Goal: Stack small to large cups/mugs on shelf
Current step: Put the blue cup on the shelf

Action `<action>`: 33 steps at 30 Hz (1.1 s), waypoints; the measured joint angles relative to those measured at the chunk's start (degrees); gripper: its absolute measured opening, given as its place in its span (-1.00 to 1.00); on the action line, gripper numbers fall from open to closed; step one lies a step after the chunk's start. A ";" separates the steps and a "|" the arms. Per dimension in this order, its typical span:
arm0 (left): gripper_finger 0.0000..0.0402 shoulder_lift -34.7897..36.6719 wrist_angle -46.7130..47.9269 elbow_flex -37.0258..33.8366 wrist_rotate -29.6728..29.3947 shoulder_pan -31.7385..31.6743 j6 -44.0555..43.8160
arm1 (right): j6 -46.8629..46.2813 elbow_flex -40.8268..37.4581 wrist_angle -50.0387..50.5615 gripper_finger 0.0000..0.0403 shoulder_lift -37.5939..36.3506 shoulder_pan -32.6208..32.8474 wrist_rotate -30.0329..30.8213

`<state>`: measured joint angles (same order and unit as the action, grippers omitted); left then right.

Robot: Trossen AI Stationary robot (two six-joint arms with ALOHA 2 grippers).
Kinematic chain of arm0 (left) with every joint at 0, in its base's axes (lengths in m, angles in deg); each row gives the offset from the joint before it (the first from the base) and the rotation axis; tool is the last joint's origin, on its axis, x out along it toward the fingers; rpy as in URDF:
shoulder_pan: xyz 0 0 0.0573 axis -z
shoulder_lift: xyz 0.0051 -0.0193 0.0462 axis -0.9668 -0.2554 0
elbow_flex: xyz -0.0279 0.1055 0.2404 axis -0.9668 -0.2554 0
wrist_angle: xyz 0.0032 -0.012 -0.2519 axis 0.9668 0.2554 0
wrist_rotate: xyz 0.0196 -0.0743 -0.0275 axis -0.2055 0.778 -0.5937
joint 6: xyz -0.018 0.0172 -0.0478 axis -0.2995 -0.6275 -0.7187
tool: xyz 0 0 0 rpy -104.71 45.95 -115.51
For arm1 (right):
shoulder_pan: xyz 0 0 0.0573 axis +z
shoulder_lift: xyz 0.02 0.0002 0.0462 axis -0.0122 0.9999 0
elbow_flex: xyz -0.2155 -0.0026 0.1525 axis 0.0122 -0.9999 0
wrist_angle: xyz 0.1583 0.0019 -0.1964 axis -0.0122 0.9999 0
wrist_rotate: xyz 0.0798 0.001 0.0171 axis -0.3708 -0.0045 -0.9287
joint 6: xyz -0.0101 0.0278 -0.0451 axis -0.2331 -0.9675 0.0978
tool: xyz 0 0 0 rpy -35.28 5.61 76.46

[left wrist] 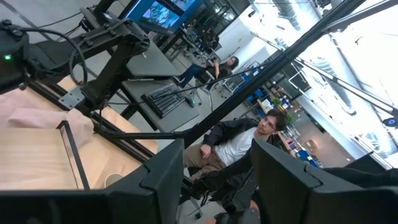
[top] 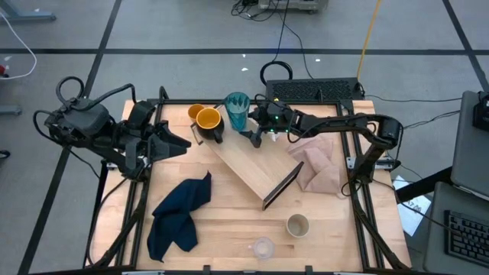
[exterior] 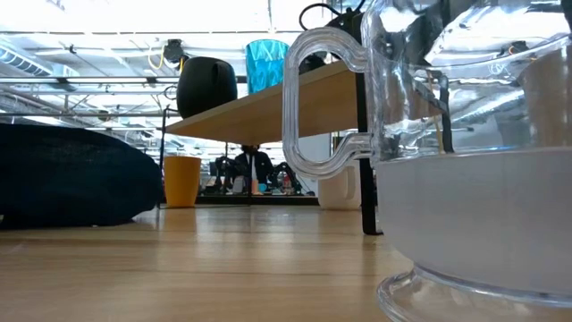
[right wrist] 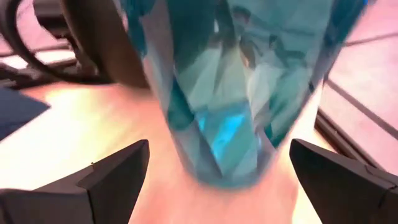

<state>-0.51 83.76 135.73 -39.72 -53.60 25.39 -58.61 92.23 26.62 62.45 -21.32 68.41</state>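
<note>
Right gripper [right wrist: 217, 180] lining up on the teal tumbler [top: 237, 111]
Jaws wide, empty — tumbler at shelf's [top: 244, 164] 11 o'clock end — next, close around it.

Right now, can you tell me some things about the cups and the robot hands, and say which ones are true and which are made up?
1. The teal tumbler stands on the shelf. True.
2. The right hand is squeezing the tumbler. False: its fingers are open, one on each side, not touching.
3. The yellow-orange mug stands beside the tumbler. True.
4. The clear cup is on the shelf. False: it stands on the table, near the front edge.
5. The left hand holds a cup. False: it is empty, at the table's left edge.
</note>
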 joint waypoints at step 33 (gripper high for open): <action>-0.07 -0.02 1.11 0.00 -0.08 -0.04 1.28 | -21.31 0.00 -2.32 0.89 -9.26 3.63 0.28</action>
<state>-0.53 84.87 135.73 -39.80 -53.64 26.67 -79.92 92.23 24.30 53.19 -17.69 68.69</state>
